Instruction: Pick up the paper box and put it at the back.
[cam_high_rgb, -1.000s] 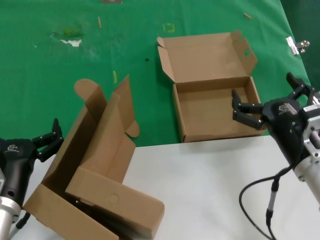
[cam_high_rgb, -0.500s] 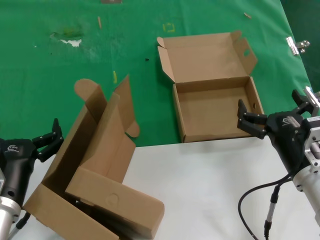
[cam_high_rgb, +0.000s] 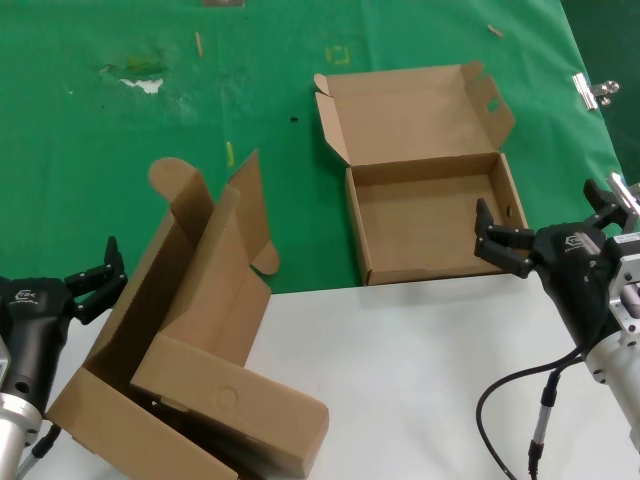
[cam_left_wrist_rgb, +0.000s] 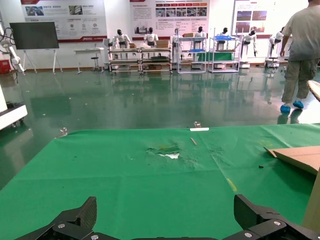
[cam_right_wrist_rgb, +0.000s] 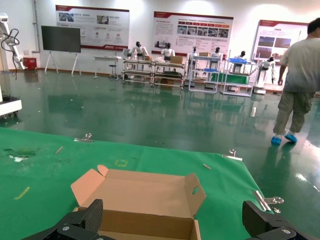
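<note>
— At the near left edge of the white tabletop (cam_high_rgb: 420, 370)?
— Parked left gripper (cam_high_rgb: 95, 277), fingers spread, beside a larger brown cardboard box (cam_high_rgb: 190, 360) with rounded tab flaps.
— Farther, right side?
— Right gripper (cam_high_rgb: 545, 225), fingers apart, gripping nothing, just off the right wall of the shallow brown cardboard paper box (cam_high_rgb: 430, 215).
— Beyond?
— Lid hinged open, box lying on the green fabric sheet (cam_high_rgb: 120, 140).

Matt cardboard paper box (cam_high_rgb: 430, 205); scuffed, seemingly cloth back (cam_high_rgb: 150, 120).

The green sheet (cam_high_rgb: 120, 130) carries the open paper box (cam_high_rgb: 425, 190); the larger box (cam_high_rgb: 190, 350) straddles the white tabletop (cam_high_rgb: 420, 380).
</note>
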